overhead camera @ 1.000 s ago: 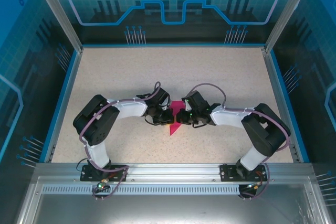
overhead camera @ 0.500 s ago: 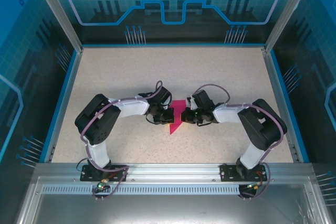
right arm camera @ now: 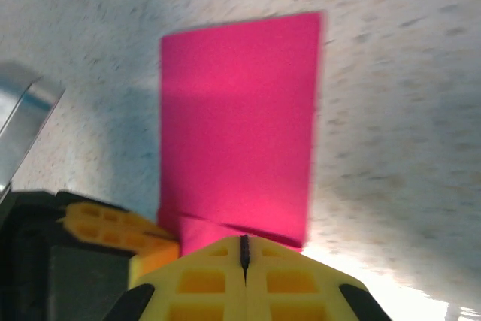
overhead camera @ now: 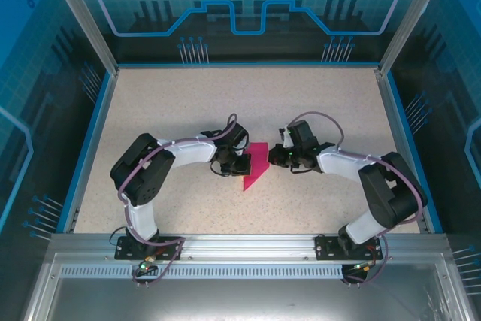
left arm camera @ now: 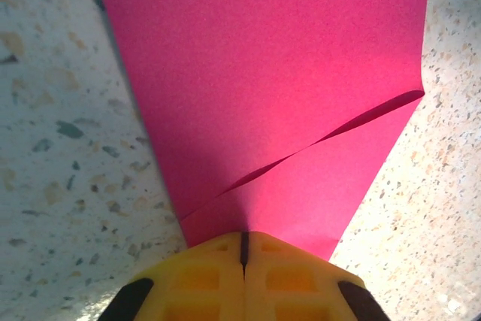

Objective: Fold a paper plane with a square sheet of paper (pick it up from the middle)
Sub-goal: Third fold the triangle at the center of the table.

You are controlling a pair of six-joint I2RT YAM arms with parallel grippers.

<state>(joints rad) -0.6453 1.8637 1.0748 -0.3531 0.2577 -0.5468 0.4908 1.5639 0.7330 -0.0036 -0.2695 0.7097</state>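
On the speckled counter (overhead camera: pixel 165 110), around the square sheet of paper (overhead camera: pixel 257 163) lying at its middle, the two arms bend inward from either side. The left arm (overhead camera: pixel 143 174) reaches the sheet from its left, the right arm (overhead camera: pixel 383 186) from its right.

The sheet is magenta and partly folded. From above it reads as a slanted four-sided shape, with a broad edge on the far side narrowing to a point on the side toward the arm bases. Its long axis therefore runs far to near, leaning a little to the left at the point. It lies flat on the counter and is not lifted.

The left hand (overhead camera: pixel 240 164) sits at the sheet's left edge. In its own wrist view the yellow fingertips (left arm camera: pixel 210 268) are clenched together with no gap, and the paper runs right up to them. Whether they pinch any paper or only press on it cannot be told.

The right hand (overhead camera: pixel 278 158) is just off the sheet's right edge, toward its far end. Its fingertips (right arm camera: pixel 278 276) are likewise shut tight on nothing visible. That view is blurred, so contact with the paper cannot be judged.

A loose flap (left arm camera: pixel 353 122) crosses the sheet diagonally in the left wrist view, its edge raised slightly off the layer beneath.

Judging from this, the left hand is the nearer one. The next crease probably depends on pressing along that far-to-near axis.
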